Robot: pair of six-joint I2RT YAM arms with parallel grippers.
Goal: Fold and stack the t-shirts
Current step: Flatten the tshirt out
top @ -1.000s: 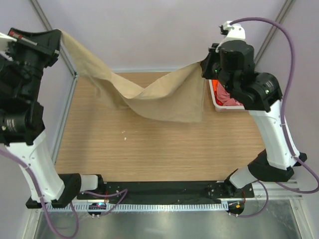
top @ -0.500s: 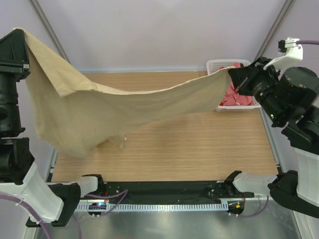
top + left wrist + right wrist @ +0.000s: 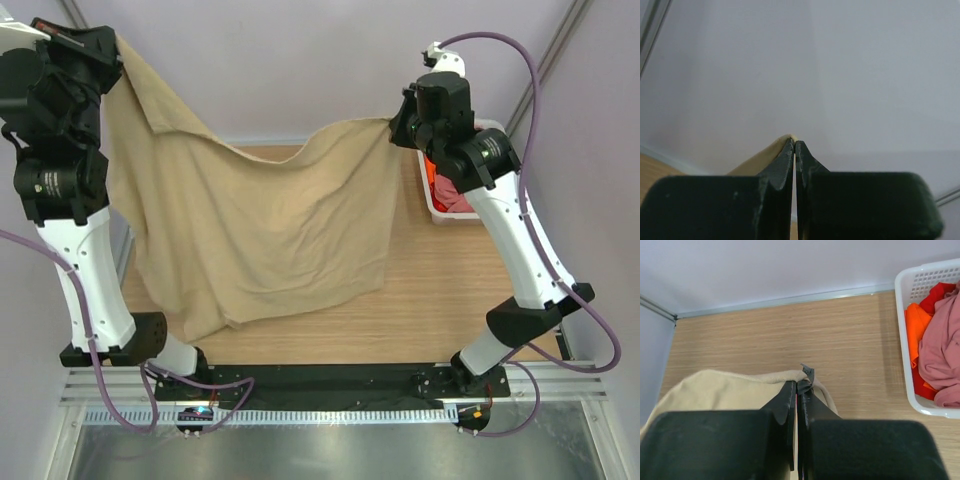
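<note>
1. My left claw (image 3: 794,142) is clamped on a corner of the beige t-shirt (image 3: 250,230); the cloth hanging below hides the desk's (image 3: 450,290) left part.
2. My right claw (image 3: 799,385) pinches another corner; right of it, a basket (image 3: 902,340), cut off, holds one pink t-shirt (image 3: 942,355) and one orange t-shirt (image 3: 916,322).
3. Earlier the beige shirt stretched taut; now it sags between both claws.

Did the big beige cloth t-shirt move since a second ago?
Yes. The beige t-shirt now hangs almost to the near edge of the wooden table; earlier it covered only the far part.
</note>
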